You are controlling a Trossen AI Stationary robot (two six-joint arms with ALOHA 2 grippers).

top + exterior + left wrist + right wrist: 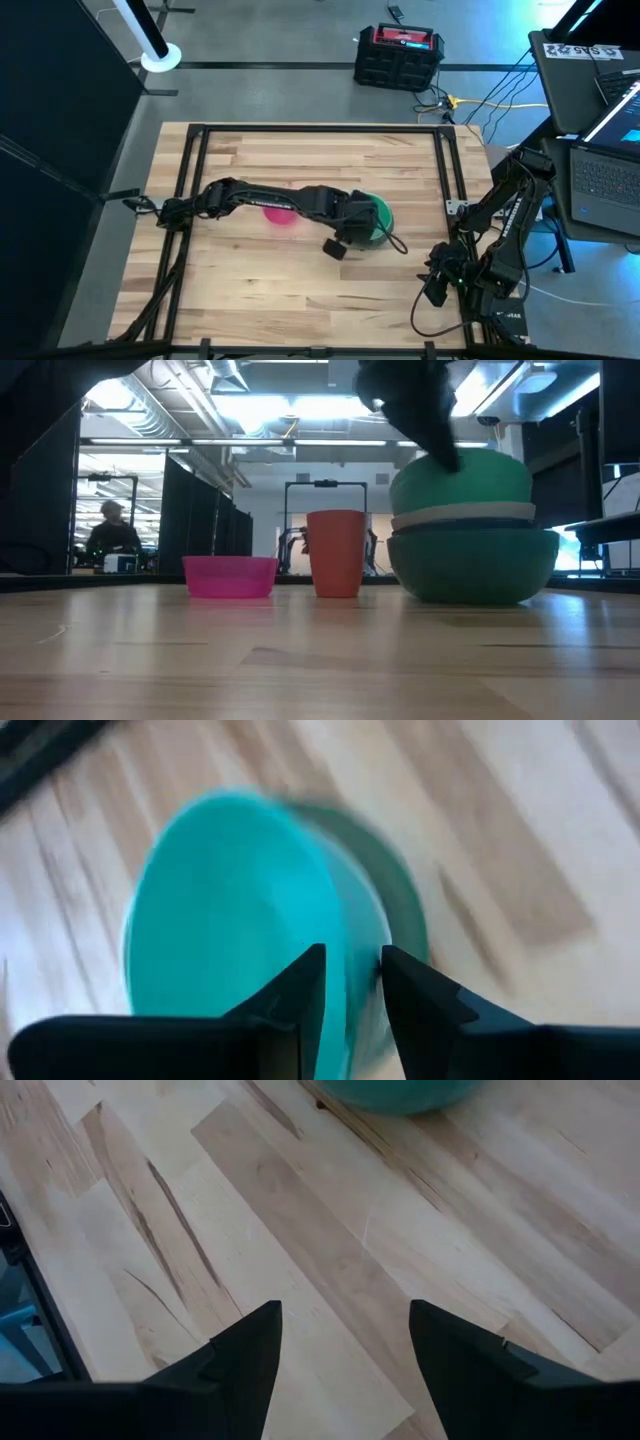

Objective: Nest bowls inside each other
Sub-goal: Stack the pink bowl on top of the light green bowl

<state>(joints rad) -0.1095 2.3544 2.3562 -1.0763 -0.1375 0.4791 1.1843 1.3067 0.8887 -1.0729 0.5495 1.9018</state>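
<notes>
A stack of bowls [472, 565] stands right of the table's middle: a green one at the bottom, then a dark teal-blue rim, a white rim [465, 514] and a green bowl [462, 480] on top, standing high out of the stack. The pink bowl [230, 576] rests on its base to the left, alone. My left gripper [352, 990] is above the stack [378, 218], pointing steeply down, with a finger on either side of the top bowl's rim [352, 935] and a gap between them. My right gripper [345, 1350] hangs open over bare wood near the right edge [437, 290]. My left gripper has one finger [300, 985] inside the top green bowl's rim and one outside it, coming from above and slanting down. The view is blurred, so I cannot tell whether either finger touches the rim. The bowl rests in the stack.
A red cup [336, 553] stands upright between the pink bowl and the stack. A black frame [190, 200] runs round the tabletop. There is open wood along the near side [280, 290]. A person [110, 532] is far off in the room behind.
</notes>
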